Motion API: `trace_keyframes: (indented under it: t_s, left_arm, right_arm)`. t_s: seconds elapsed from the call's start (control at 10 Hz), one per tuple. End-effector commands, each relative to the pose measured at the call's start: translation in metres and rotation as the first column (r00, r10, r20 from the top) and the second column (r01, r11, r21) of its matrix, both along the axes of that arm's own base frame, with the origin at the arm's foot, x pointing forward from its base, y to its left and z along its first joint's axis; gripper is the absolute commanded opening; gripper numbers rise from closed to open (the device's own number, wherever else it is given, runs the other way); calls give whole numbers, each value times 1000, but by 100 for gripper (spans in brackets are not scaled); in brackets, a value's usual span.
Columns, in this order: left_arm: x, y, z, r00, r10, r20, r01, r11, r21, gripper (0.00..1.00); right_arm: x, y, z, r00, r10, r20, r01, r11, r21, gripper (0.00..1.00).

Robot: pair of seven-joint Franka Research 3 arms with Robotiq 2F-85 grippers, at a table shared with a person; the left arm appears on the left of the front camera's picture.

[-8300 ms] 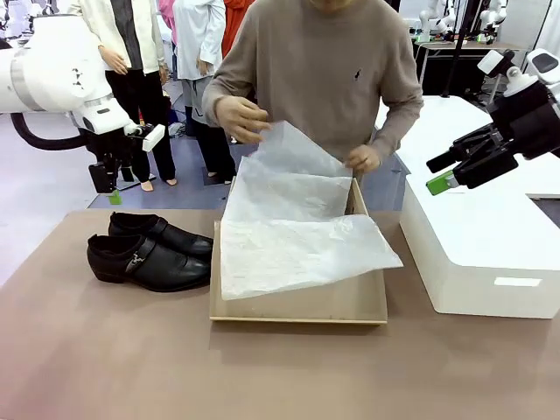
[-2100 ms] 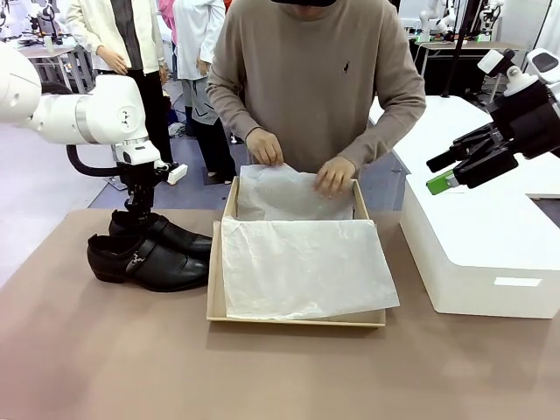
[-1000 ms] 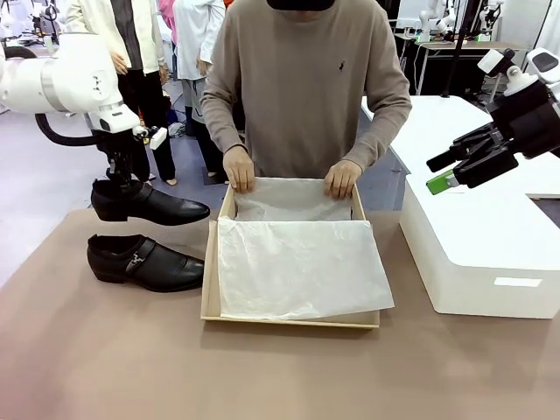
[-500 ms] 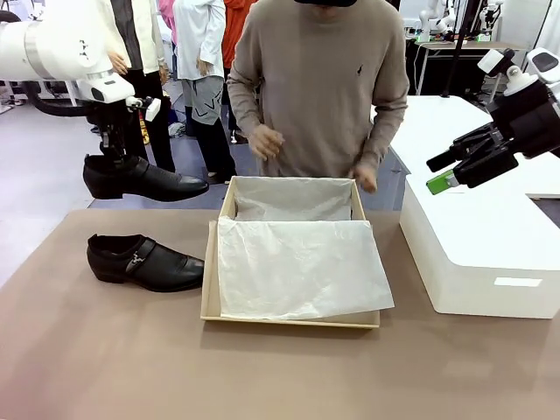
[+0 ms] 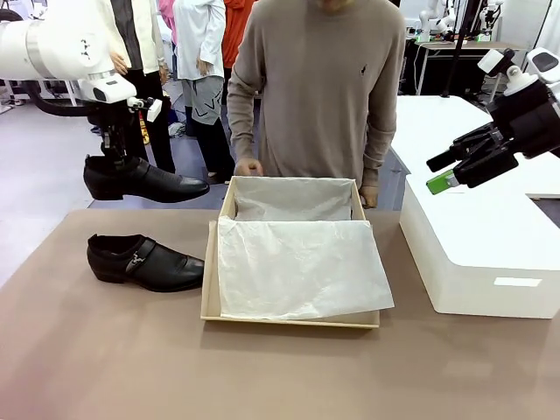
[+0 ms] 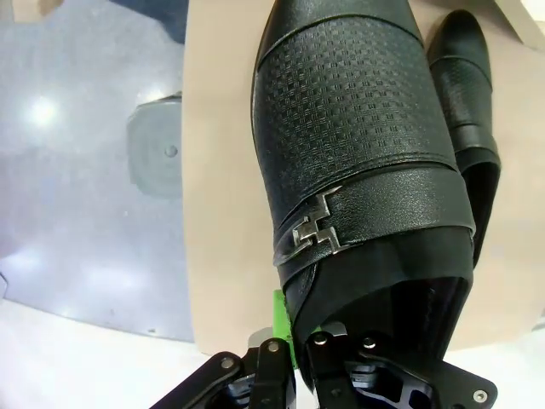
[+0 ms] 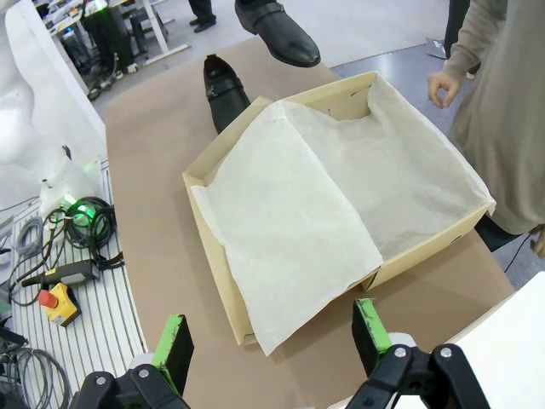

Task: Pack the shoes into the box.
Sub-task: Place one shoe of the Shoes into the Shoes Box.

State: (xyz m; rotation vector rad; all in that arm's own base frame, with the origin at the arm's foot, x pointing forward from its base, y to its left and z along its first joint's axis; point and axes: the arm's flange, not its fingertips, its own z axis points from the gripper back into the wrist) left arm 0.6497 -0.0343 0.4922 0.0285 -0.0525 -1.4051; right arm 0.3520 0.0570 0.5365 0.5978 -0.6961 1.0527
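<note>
Glossy leather may slip or swing: the left gripper (image 5: 112,160) clamps only the heel rim of the lifted shoe (image 5: 153,182).

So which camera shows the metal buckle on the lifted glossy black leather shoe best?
The left wrist view: the silver buckle sits close and sharp on the strap. The front view shows that shoe side-on, buckle indiscernible; the right wrist view has its toe, far off.

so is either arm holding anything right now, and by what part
The left tool grips one black shoe by the rim of its opening at the heel end, lifted clear of the table. The right tool is open and empty.
</note>
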Motion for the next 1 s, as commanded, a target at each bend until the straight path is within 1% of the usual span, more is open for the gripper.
trace_keyframes:
  t_s: [0.0, 0.2, 0.3, 0.4, 0.6, 0.7, 0.9]
  left_arm:
    - [-1, 2, 5, 1000, -10, 16, 10, 1000, -4, 0]
    - [-1, 2, 5, 1000, -10, 16, 10, 1000, -4, 0]
    - [0, 0, 0, 1000, 0, 0, 0, 1000, 0, 0]
    - [1, -1, 4, 1000, -4, 16, 4, 1000, 10, 0]
    - [3, -13, 18, 998, -49, 30, 49, 999, 19, 0]
    - [5, -22, 28, 998, -54, 36, 53, 998, 19, 0]
    - [10, -48, 42, 998, -63, 21, 63, 998, 7, 0]
  right_arm:
    - [3, 1, 1, 1000, 20, 21, -21, 999, 26, 100]
    - [3, 1, 1, 1000, 20, 21, -21, 999, 26, 100]
    - [3, 1, 1, 1000, 20, 21, -21, 999, 26, 100]
    - [3, 1, 1, 1000, 20, 21, -21, 999, 26, 100]
    - [3, 1, 1, 1000, 20, 21, -21, 999, 26, 100]
    - [3, 1, 1, 1000, 20, 21, -21, 999, 26, 100]
    - [3, 1, 1, 1000, 20, 21, -21, 999, 26, 100]
